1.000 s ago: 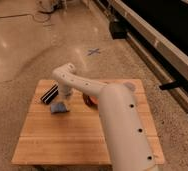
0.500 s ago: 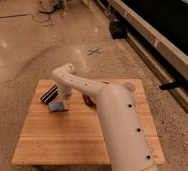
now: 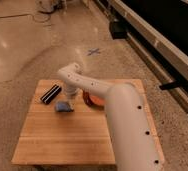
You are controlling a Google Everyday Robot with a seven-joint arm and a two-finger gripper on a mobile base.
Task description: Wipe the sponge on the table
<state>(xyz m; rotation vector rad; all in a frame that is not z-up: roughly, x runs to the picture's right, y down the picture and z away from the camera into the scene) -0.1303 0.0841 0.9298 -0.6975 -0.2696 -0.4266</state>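
The light-blue sponge (image 3: pixel 63 106) lies on the bamboo-wood table (image 3: pixel 67 137), left of centre toward the far side. My white arm reaches in from the lower right, bends at its elbow above the table's far edge and points down. My gripper (image 3: pixel 68 98) is at the sponge's upper right edge, directly over it and seemingly touching it. The gripper's tip is in view below the wrist.
A black bar with white stripes (image 3: pixel 50 93) lies left of the gripper near the far left corner. An orange bowl (image 3: pixel 93 99) sits just right of the gripper, partly hidden by my arm. Speckled floor surrounds the low table.
My arm's elbow and gripper have shifted to the right, after a small move left. The sponge has slid slightly right with them.
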